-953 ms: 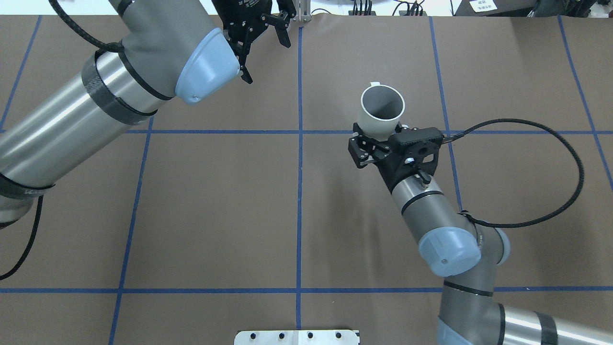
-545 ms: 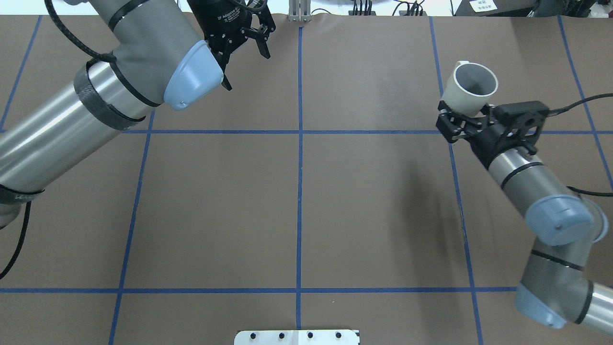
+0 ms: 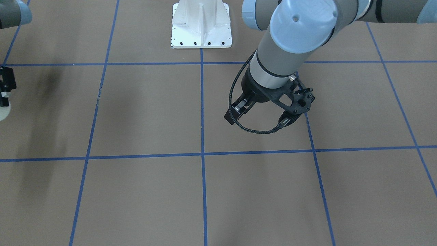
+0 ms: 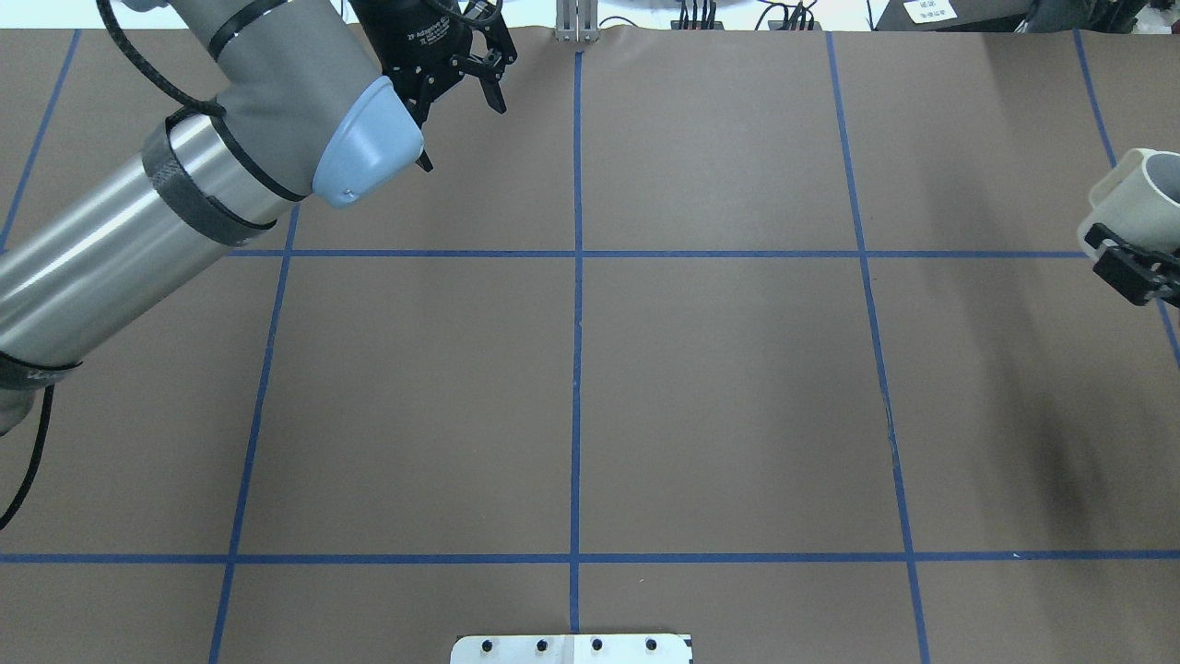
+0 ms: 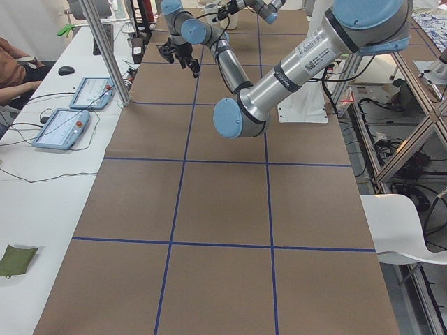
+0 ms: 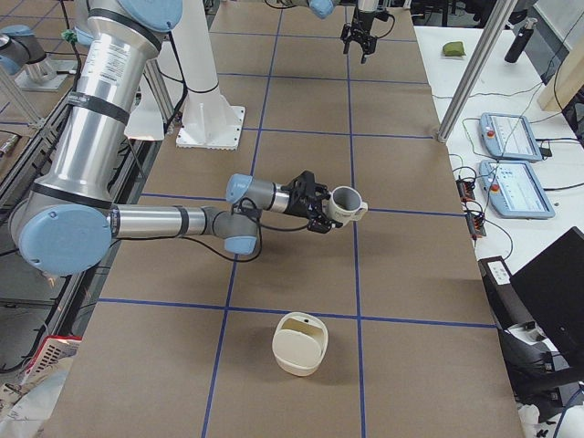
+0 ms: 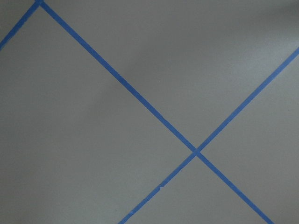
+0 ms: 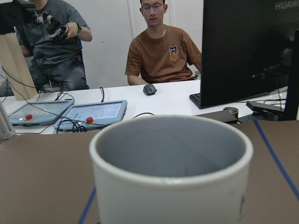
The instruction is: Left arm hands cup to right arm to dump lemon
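Now the right tool (image 6: 328,212) clamps the mouth-up cup (image 6: 348,203), a cream tub (image 6: 297,360) below and outboard of it; the left tool (image 4: 464,138) gapes empty.

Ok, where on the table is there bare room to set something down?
The middle squares of the table, framed by blue tape lines, lie bare. Crowded: the far edge under the open left gripper, and the right end, where the right gripper holds the cup near a cream container.
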`<state>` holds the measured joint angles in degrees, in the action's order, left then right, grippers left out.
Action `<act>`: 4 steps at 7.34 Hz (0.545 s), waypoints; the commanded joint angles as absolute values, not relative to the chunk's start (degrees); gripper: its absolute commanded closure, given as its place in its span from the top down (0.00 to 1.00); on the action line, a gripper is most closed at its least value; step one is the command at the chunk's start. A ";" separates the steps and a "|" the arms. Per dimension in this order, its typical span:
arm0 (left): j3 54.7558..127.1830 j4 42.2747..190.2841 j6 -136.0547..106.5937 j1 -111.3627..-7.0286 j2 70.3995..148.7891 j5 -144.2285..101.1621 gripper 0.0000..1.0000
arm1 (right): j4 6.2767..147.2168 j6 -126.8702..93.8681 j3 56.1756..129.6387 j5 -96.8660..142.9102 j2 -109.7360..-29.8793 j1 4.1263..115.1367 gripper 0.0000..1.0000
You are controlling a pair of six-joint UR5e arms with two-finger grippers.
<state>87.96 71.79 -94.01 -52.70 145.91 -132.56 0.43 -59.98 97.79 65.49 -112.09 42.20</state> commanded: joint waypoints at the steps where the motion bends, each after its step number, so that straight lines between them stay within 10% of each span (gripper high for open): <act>1: 87.02 72.07 -93.43 -53.00 145.81 -132.45 1.00 | -17.42 -62.75 83.90 68.27 -114.79 46.20 0.12; 4: 86.92 72.07 -93.43 -52.91 145.81 -132.45 1.00 | -23.19 -78.77 81.65 78.38 -117.41 55.34 0.11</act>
